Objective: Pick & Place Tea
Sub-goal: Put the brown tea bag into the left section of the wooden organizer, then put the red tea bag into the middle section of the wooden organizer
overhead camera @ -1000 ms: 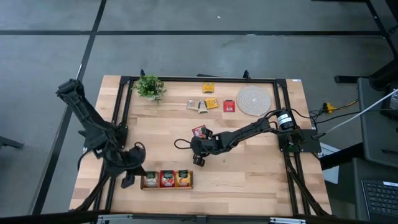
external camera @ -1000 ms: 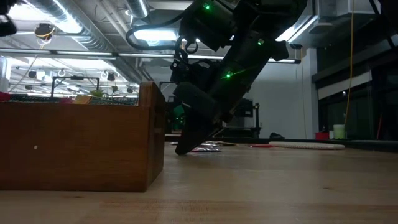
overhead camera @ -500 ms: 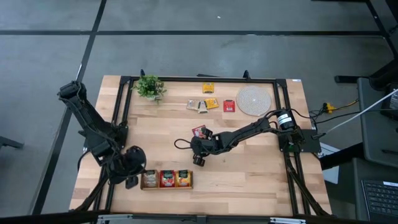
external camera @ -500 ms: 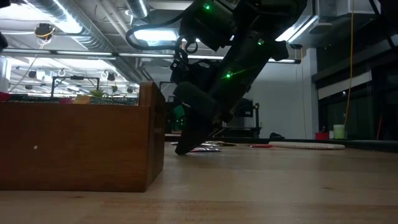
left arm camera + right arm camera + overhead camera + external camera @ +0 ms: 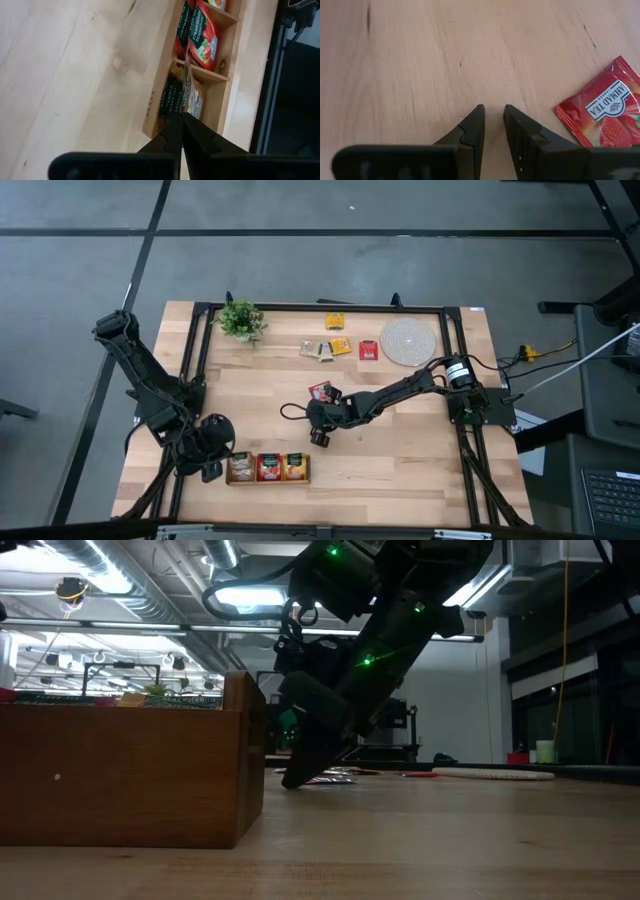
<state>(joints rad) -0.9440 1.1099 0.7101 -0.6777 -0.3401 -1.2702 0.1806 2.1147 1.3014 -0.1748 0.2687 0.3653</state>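
On the table, the right gripper, jaws narrowly parted and empty, sits mid-frame just below the red tea sachet, far nearer it than the shut left gripper at lower left.

One camera looks straight down from well above on the whole pale wooden table. A second sits at table-top height, close beside the long brown wooden three-compartment tray, facing level into the room. Each wrist camera looks closely down at the boards; the left one shares that tray with both.
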